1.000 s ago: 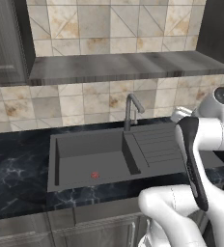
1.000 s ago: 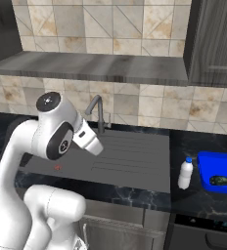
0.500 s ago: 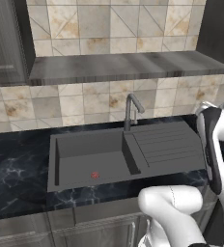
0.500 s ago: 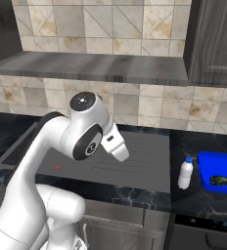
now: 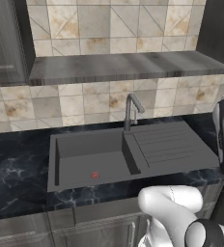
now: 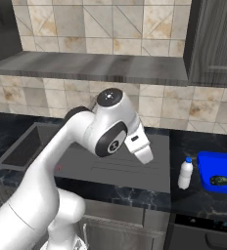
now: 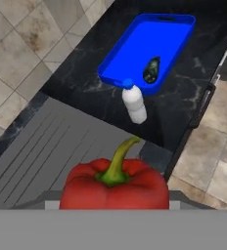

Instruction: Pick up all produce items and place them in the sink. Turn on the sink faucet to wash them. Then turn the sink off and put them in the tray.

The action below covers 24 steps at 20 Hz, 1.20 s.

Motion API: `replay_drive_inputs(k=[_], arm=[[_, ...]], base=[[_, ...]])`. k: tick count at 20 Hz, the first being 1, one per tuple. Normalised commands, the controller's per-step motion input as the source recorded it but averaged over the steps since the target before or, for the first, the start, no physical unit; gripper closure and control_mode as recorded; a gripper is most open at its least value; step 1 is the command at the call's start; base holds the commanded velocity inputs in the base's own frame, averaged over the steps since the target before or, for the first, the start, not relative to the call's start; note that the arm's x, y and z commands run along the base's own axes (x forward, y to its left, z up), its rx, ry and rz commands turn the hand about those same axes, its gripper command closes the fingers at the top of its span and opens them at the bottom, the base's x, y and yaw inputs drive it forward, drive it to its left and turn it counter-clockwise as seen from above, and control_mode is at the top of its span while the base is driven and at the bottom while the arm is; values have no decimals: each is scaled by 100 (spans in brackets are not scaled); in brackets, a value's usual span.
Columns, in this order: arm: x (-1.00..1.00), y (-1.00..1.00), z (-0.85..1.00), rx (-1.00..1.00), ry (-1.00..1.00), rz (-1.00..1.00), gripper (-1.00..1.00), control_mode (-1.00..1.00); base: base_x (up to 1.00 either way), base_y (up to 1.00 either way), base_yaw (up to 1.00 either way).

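The hand [image 6: 144,155] grasps the red pepper [image 7: 114,188] above the sink's [image 5: 109,159] ribbed drainboard. The dark green piece [image 7: 151,70] lies in the blue tray [image 7: 135,53] at the counter's right end, beside a white bottle [image 7: 134,103].

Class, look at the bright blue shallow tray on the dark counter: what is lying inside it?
One dark green-black oval vegetable lies inside the bright blue tray; the floor around it is bare. The white bottle covers part of the near rim.
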Motion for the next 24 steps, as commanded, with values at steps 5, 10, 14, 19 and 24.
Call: replay_drive_inputs(k=[5, 10, 14, 19, 24], arm=[[0, -70, 14, 0, 0, -14, 100, -100], [0, -70, 12, 2, 0, -13, 100, -100], [0, -68, 3, 3, 0, -11, 100, -100], [9, -60, -4, 11, 1, -6, 100, -100], [36, -53, -14, 9, 2, -8, 100, -100]], base=[[0, 0, 0], [0, 0, 0], [0, 0, 0], [0, 0, 0], [0, 0, 0]])
